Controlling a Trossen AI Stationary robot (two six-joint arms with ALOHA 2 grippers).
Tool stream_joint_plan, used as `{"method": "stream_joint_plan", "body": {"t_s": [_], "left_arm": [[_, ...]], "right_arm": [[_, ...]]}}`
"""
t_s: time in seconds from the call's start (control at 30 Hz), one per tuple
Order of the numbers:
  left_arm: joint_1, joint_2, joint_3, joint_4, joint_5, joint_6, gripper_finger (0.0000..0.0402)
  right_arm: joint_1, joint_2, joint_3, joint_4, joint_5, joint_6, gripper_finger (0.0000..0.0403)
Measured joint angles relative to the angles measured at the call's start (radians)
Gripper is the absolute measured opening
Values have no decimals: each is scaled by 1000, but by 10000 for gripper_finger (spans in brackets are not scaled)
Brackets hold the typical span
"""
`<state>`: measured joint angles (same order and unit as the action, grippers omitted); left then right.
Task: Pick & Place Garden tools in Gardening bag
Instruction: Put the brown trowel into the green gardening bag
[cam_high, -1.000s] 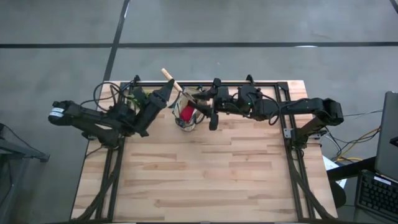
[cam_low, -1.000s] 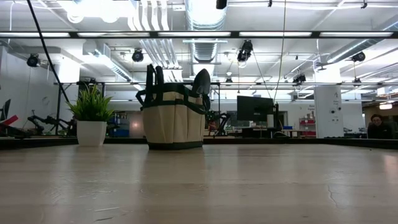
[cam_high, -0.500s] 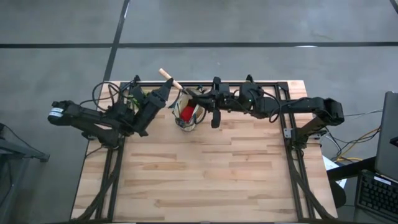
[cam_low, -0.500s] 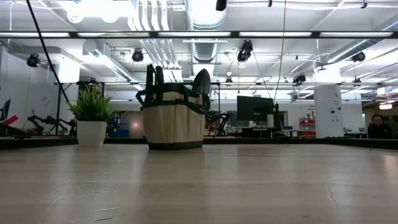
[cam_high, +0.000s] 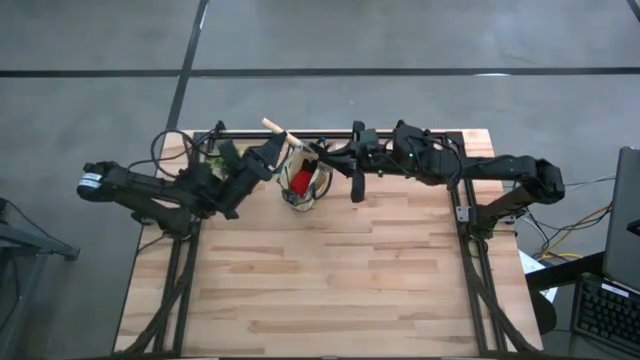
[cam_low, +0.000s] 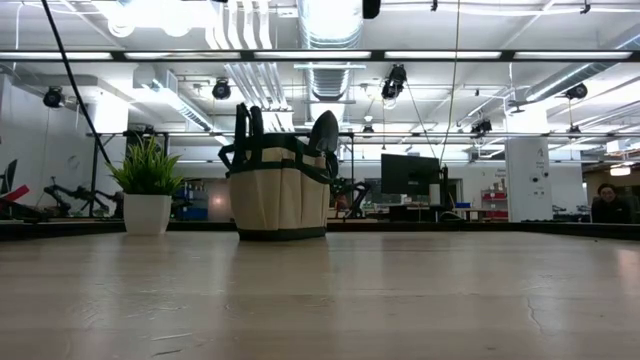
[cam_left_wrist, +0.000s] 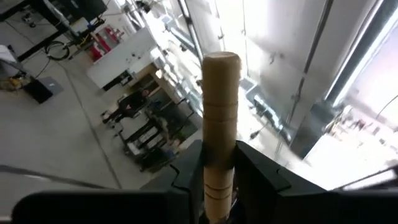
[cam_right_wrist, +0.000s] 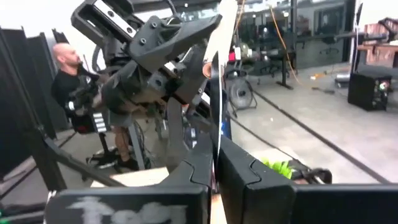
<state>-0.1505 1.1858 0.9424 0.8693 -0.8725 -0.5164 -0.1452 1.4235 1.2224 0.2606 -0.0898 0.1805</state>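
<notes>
While the gardening bag (cam_high: 303, 184) stands at the far edge of the table (cam_high: 330, 270), the left gripper (cam_high: 270, 157), just left of the bag, squeezes a trowel (cam_high: 276, 131) by its wooden handle. The right gripper (cam_high: 322, 152), over the bag's right side, looks pressed on something thin. Next, I think the trowel must tip blade-down into the bag.

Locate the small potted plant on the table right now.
In the low view the potted plant stands at the table's far edge, just left of the gardening bag and apart from it.

Left arm (cam_high: 150, 193): black jointed links, white label at its outer end, looped black cables.
Right arm (cam_high: 470, 172): black, bulky joints, dark cabling.
Fingers (cam_left_wrist: 261, 174): dark angular plates.
</notes>
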Motion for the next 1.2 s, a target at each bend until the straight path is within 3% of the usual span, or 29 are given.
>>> {"method": "stream_joint_plan", "body": {"t_s": [0.27, 0.6, 0.9, 1.2], "left_arm": [[-2, -8, 0, -284, 43, -84, 126], [-2, -9, 0, -614, 181, -214, 131], [-2, -11, 0, -711, 201, -244, 131], [0, -13, 0, -713, 201, -245, 131]], "right_arm": [[-3, -52, 0, -158, 11, -24, 7], [-44, -138, 13, -459, 14, -25, 8], [-66, -91, 169, -731, 9, -101, 8], [-68, -21, 220, -757, -19, -136, 8]]}}
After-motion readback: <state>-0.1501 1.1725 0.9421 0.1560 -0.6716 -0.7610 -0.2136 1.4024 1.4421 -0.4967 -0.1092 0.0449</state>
